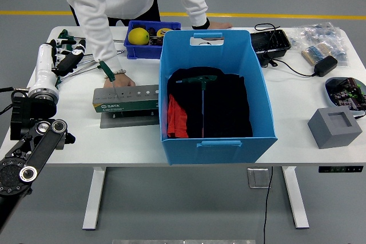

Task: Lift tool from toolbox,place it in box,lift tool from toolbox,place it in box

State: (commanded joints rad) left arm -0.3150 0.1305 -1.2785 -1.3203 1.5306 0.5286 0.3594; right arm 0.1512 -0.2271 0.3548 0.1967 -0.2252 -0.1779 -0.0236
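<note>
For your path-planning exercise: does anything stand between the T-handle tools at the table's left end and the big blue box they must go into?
Yes. Between the T-handle tools and the blue box stand the person's arm, whose hand rests on the table, and the grey tool holder.

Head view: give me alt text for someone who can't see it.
The robot's left hand reaches over green-handled tools at the white table's far left. A person's hand rests by the green tool holder. A T-handle tool already lies in the blue box.
</note>
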